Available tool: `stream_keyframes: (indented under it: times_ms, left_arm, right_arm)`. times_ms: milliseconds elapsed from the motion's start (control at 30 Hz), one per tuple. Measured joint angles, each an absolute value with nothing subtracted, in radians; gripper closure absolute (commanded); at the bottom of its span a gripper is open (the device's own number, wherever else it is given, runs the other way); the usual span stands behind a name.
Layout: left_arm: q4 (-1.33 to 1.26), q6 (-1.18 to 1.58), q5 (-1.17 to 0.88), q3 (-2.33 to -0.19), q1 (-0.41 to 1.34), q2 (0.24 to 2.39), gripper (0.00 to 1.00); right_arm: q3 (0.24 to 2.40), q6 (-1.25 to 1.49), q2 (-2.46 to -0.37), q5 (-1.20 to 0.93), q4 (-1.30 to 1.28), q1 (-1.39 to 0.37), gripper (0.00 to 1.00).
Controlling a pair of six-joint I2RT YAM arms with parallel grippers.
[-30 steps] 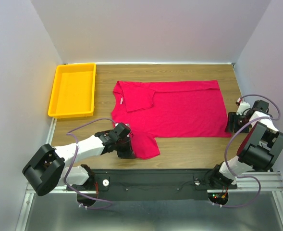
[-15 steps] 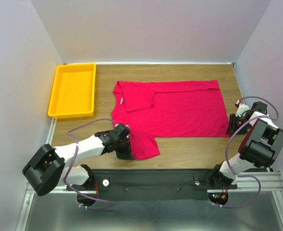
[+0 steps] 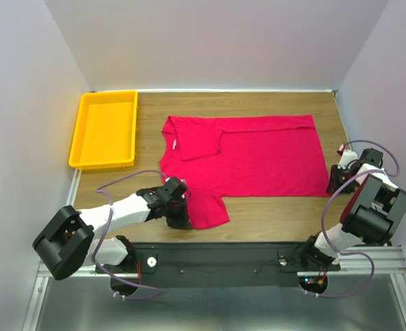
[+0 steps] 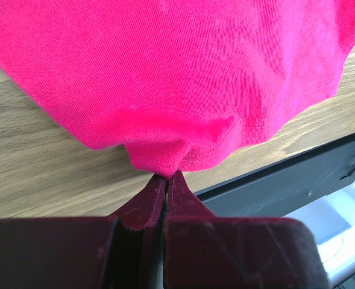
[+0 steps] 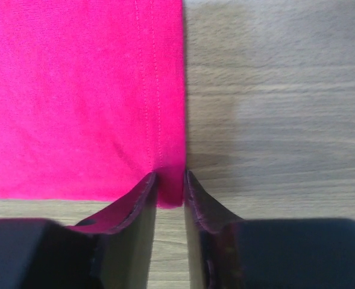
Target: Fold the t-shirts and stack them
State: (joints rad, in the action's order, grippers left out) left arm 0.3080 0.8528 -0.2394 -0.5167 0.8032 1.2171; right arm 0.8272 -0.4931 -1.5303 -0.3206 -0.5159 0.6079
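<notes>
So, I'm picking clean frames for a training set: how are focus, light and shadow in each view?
Top external: even light, sharp, only soft shadows, no glare on the t-shirt. Left wrist: weave crisp, left hand dark and blurred up close, bottom-right corner washed out. Right wrist: softer, table grain smeared, faint shadow along the hem, right hand dark.

Wooden table [image 3: 271,210], brown grain running left to right, walled in on three sides. A yellow tray [image 3: 105,129] sits at the far left corner, long side along the left edge. Just right of it, apart, a red t-shirt [image 3: 258,158] lies spread across the middle, collar toward the tray, hem near the right edge.
</notes>
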Motion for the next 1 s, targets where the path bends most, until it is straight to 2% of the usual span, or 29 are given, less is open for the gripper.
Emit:
stream_keyframes:
  times_ms: [133, 167, 233, 567, 1000]
  left_arm:
    - [0.308, 0.852, -0.239, -0.517, 0.803, 1.217, 1.00]
    - [0.308, 0.852, -0.238, -0.517, 0.803, 1.217, 1.00]
    - [0.307, 0.852, -0.237, -0.517, 0.803, 1.217, 1.00]
    - [0.311, 0.846, -0.234, -0.527, 0.803, 1.198, 1.00]
    - [0.330, 0.810, -0.187, -0.605, 0.749, 1.021, 1.00]
  right_arm:
    - [0.821, -0.494, -1.525, -0.328, -0.516, 0.608, 0.84]
    - [0.820, -0.493, -1.525, -0.331, -0.517, 0.608, 0.94]
    - [0.820, -0.494, -1.526, -0.334, -0.522, 0.608, 0.99]
    - [0.826, -0.488, -1.517, -0.358, -0.548, 0.608, 0.99]
    - [0.953, -0.430, -1.409, -0.513, -0.607, 0.609, 0.99]
